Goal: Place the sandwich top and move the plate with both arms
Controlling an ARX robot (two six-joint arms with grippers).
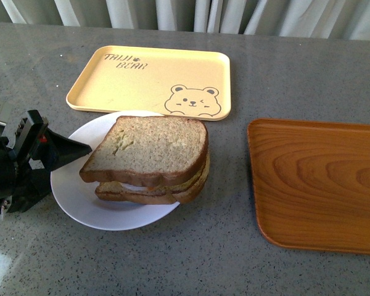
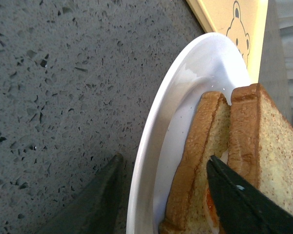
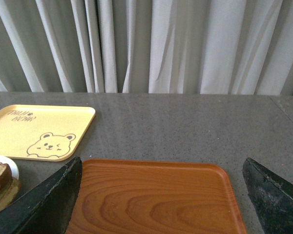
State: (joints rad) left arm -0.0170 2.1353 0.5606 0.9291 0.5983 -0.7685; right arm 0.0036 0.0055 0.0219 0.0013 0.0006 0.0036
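The sandwich top (image 1: 148,148), a plain brown bread slice, lies on the stacked sandwich on the white plate (image 1: 74,191). My left gripper (image 1: 74,151) is open at the plate's left edge. In the left wrist view the gripper (image 2: 163,165) straddles the plate rim (image 2: 151,146): one finger (image 2: 97,200) is over the table outside the rim, and the other (image 2: 244,204) is inside the rim, above the plate. My right gripper (image 3: 161,161) is open and empty above the wooden tray (image 3: 156,200). It is out of the front view.
A yellow bear tray (image 1: 151,80) lies just behind the plate. The brown wooden tray (image 1: 317,182) lies to the plate's right, with a strip of grey table between them. Grey curtains (image 3: 151,44) hang behind the table's far edge.
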